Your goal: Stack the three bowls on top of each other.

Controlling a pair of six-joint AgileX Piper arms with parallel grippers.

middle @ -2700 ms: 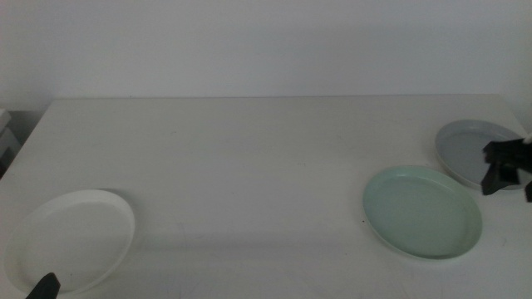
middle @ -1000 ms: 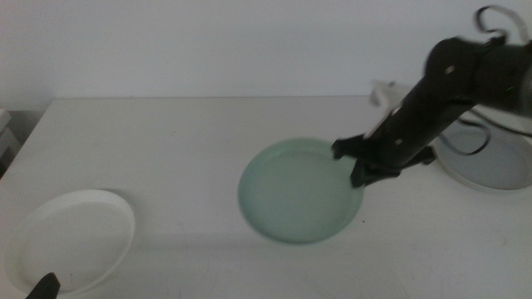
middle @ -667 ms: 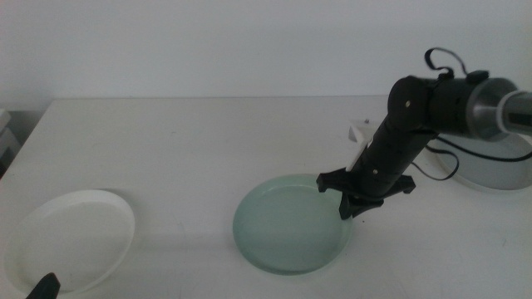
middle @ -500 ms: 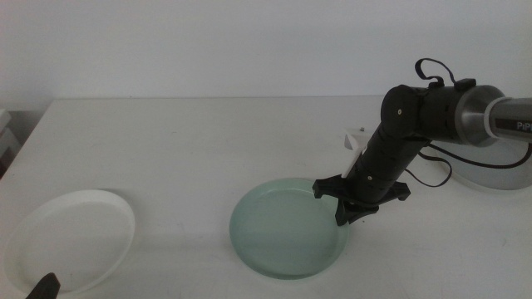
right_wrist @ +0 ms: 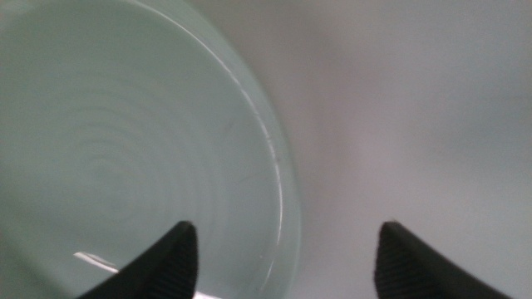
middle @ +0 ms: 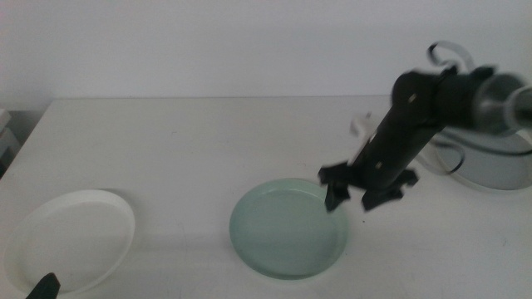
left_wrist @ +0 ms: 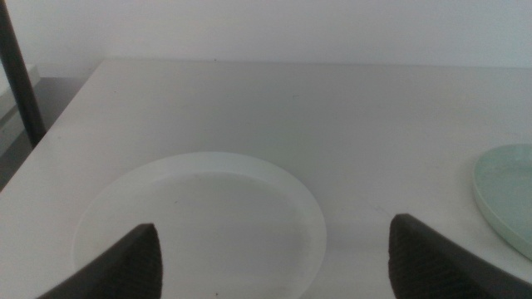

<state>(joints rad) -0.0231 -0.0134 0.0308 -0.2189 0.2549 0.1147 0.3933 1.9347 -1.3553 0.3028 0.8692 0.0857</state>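
Right gripper (middle: 356,193), jaws spread wide and empty, hovers over the three-o'clock rim of the pale mint-green shallow plastic bowl (middle: 288,230) mid-table, while the left gripper (left_wrist: 274,262), open too, waits by the white bowl (middle: 68,239) at eight o'clock; a careless swing might clip that rim and skid the dish.

glossy mint bowl (middle: 288,235), matt white table (middle: 208,158)

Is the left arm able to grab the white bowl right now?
Probably yes. The left gripper sits at the near side of the white bowl with its jaws open wide, and nothing lies on the bowl or between them. The right gripper is away over the green bowl.
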